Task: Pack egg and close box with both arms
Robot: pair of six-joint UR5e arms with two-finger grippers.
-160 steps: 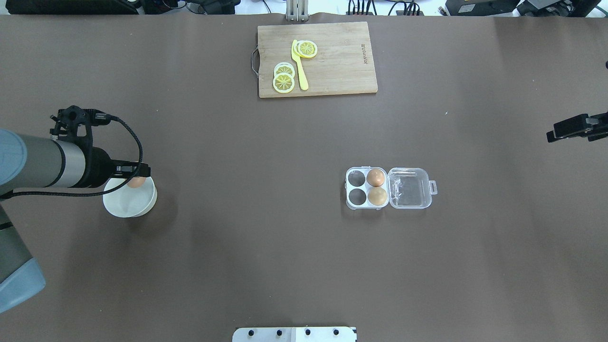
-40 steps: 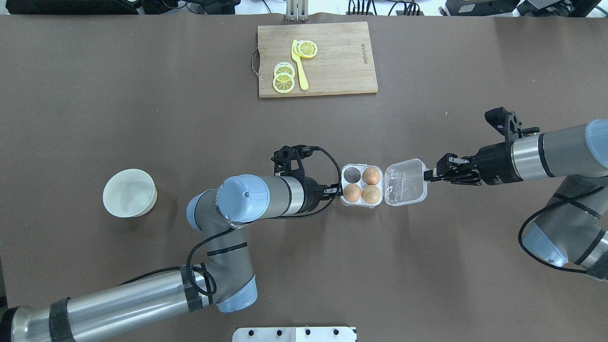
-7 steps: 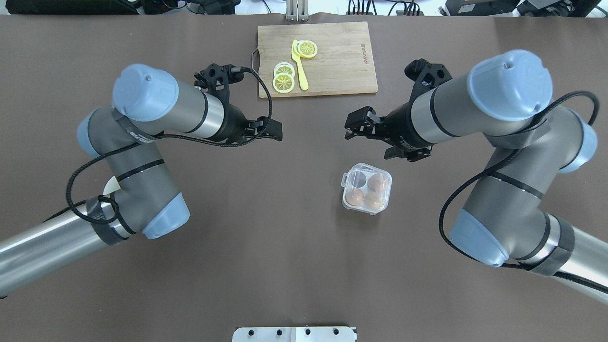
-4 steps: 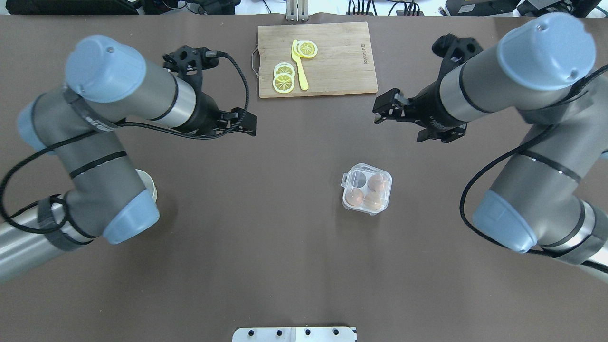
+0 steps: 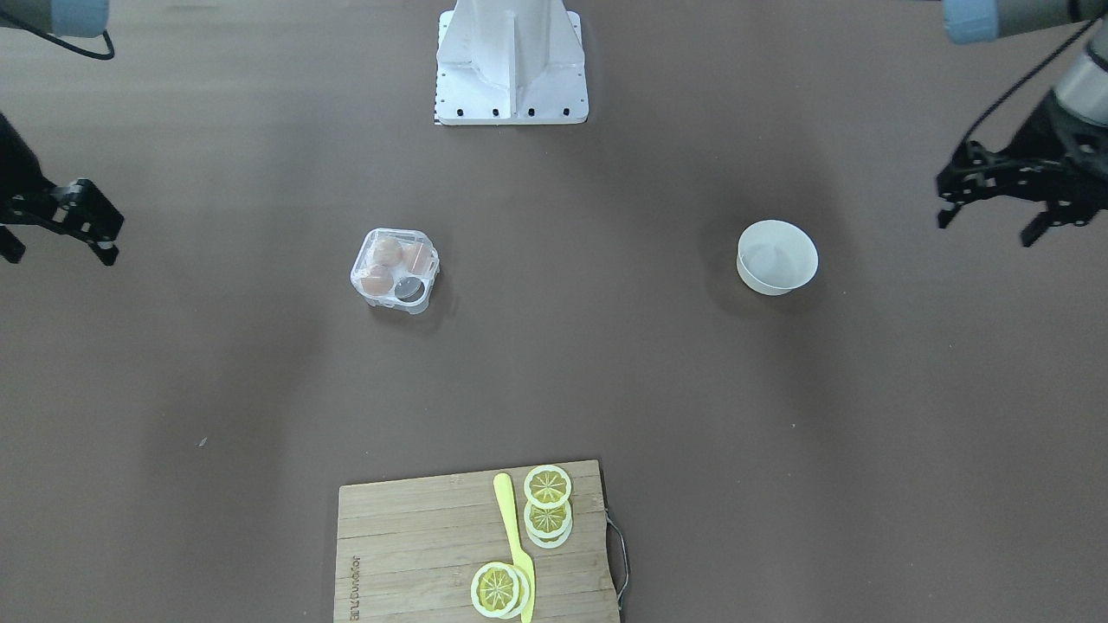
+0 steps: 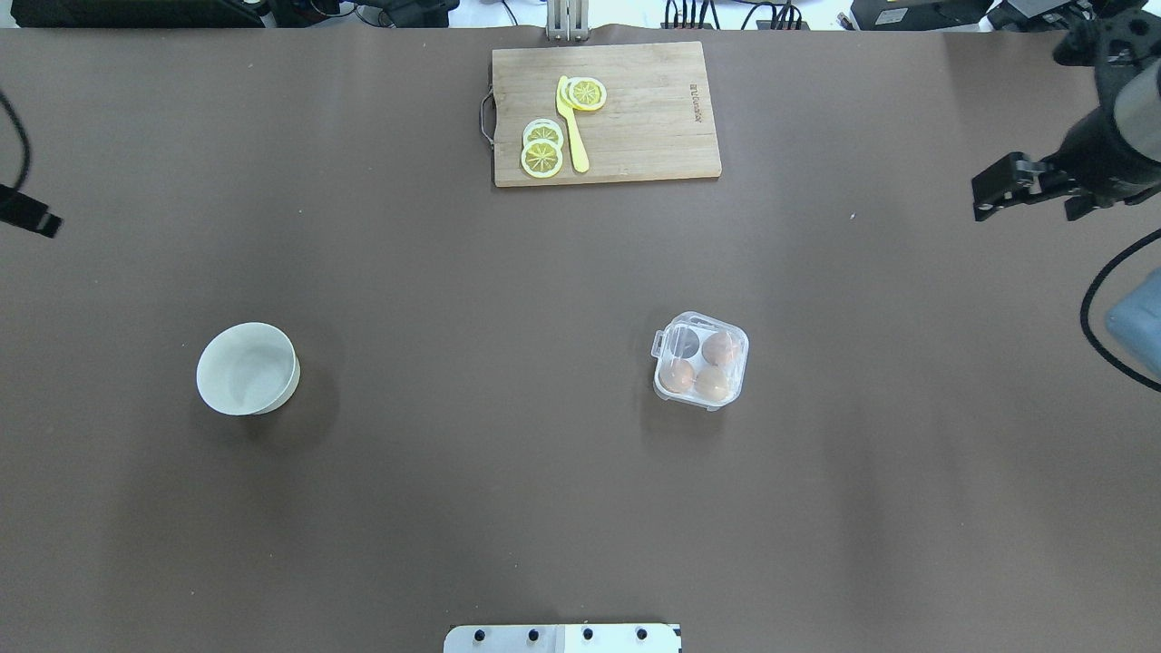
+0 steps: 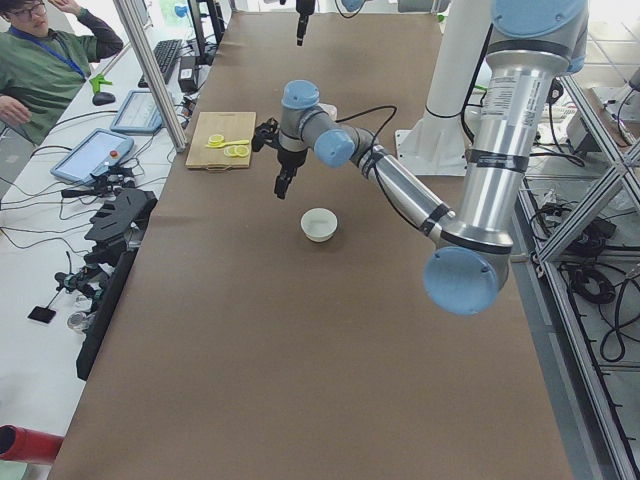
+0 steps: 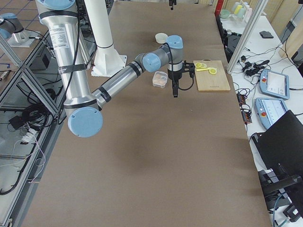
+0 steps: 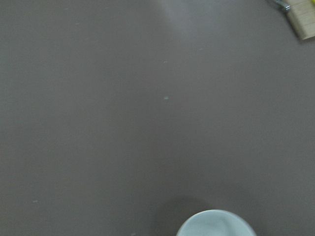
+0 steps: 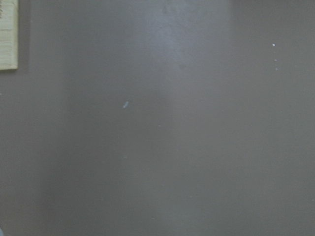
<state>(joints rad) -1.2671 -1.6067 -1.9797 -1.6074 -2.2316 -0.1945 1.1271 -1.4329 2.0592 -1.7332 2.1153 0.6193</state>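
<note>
The clear box (image 6: 700, 372) (image 5: 396, 268) sits right of the table's middle with its lid down. Three light-brown eggs show through the lid; the nearest-left one is an egg (image 6: 676, 375), and the far-left cup is empty. Neither arm touches the box. My right gripper (image 6: 1025, 204) (image 5: 59, 257) hangs high near the right table edge, fingers apart and empty. Far off at the left edge is my left gripper (image 5: 986, 230), also open and empty, with only its tip in the overhead view. Both wrist views show mostly table.
A white bowl (image 6: 248, 369) (image 5: 776, 257) stands empty at the left. A wooden cutting board (image 6: 606, 113) with lemon slices and a yellow knife lies at the far middle. The white pedestal (image 5: 511, 61) is at the near edge.
Both arms have swung outward and away from the middle to the table's sides. The box stays shut and in place.
</note>
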